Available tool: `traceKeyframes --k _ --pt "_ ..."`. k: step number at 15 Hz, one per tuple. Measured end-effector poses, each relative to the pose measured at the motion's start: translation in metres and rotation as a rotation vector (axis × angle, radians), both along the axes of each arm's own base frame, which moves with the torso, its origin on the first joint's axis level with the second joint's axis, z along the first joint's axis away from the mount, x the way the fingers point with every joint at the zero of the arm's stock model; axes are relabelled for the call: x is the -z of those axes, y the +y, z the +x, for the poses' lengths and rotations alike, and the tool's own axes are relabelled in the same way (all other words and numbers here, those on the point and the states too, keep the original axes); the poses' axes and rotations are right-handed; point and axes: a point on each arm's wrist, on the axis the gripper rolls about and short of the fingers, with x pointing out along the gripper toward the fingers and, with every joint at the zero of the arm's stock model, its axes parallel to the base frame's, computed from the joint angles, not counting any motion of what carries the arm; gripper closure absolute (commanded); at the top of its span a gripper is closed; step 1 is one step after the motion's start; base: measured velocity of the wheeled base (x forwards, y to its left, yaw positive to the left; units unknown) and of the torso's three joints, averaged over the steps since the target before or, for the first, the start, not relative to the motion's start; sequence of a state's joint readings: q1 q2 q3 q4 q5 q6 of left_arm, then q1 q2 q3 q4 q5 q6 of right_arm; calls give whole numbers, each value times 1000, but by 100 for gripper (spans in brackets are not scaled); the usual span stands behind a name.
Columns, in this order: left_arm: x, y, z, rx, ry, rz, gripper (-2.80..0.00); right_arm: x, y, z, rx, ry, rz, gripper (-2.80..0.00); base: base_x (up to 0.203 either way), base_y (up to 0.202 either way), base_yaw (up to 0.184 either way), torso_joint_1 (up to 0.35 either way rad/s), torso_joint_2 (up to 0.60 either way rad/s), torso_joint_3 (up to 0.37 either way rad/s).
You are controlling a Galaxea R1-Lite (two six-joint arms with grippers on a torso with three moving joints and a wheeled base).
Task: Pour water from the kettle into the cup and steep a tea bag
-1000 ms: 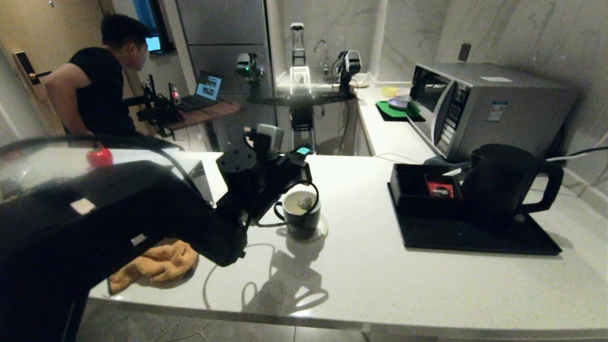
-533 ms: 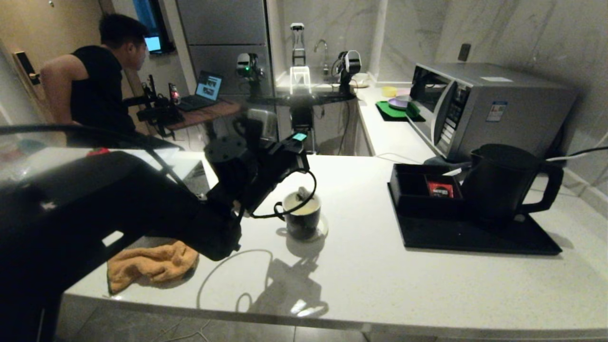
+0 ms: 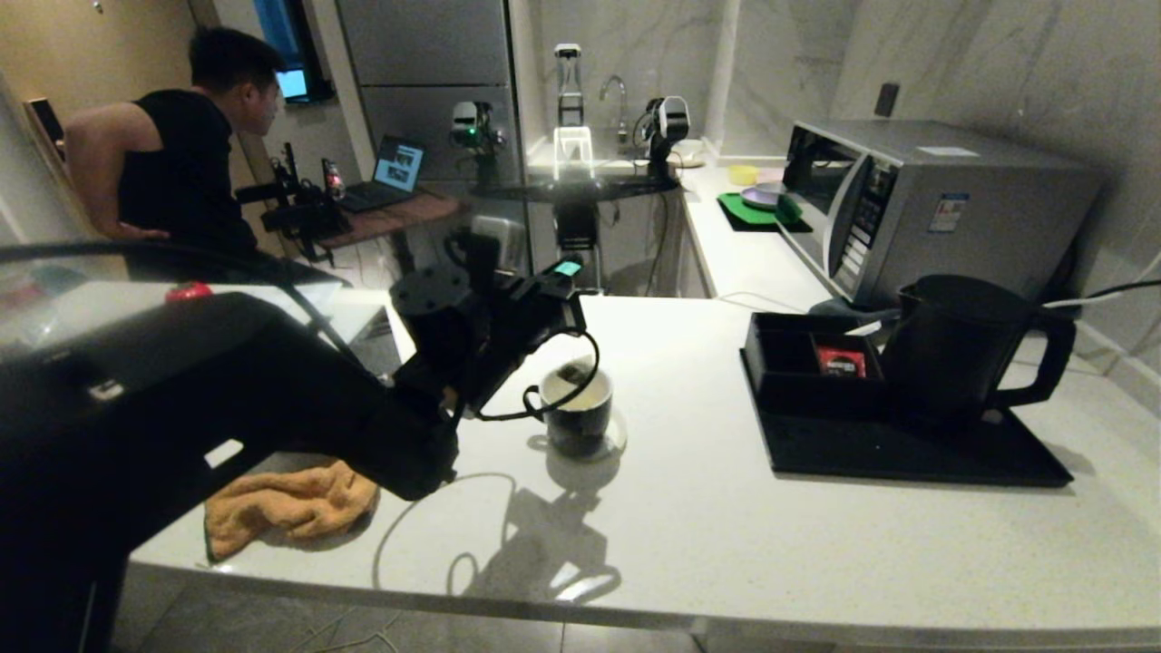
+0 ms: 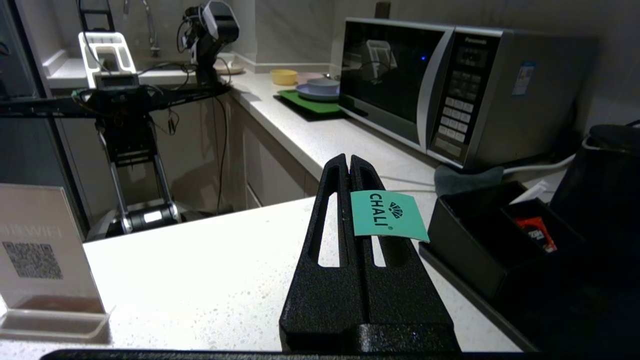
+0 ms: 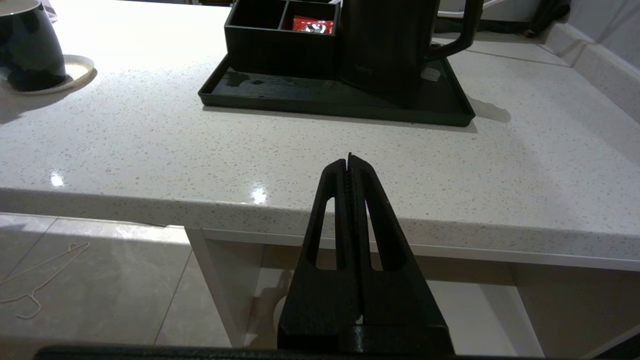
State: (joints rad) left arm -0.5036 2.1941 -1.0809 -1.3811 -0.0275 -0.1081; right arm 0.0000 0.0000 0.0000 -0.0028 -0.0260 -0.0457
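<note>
1. The cup (image 3: 578,410), black outside and white inside, stands on a pale coaster (image 3: 617,433) on the white counter (image 3: 726,517), with a tea bag (image 3: 571,375) hanging into it.
2. A teal paper tag (image 4: 388,216) reads "CHALI"; the microwave (image 4: 450,90) bears "Panasonic", and a card (image 4: 35,245) shows a QR code.
3. The left gripper (image 4: 348,161) hangs above the cup, its fingers pressed together on that tag.
4. The kettle (image 3: 961,349) stands on the black tray (image 3: 907,453), well apart to the right.
5. The right gripper (image 5: 349,157) is parked above the counter's edge, fingers together and holding nothing.
</note>
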Motion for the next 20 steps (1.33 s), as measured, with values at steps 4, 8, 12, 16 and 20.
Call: traceKeyframes --k 4,8,12,16,20 --pt "13 -2 4 1 24 13 0 0 0 0 0 0 0 0 0 0 0 0 0 0" --pt "25 -4 7 0 48 26 0 0 0 0 2 0 0 0 0 0 0 0 0 0" --pt "35 -5 8 -1 69 38 0 0 0 0 3 0 0 0 0 0 0 0 0 0" --pt "42 -4 6 -1 79 44 0 0 0 0 3 0 0 0 0 0 0 0 0 0" --pt "44 -4 6 -1 81 46 0 0 0 0 3 0 0 0 0 0 0 0 0 0"
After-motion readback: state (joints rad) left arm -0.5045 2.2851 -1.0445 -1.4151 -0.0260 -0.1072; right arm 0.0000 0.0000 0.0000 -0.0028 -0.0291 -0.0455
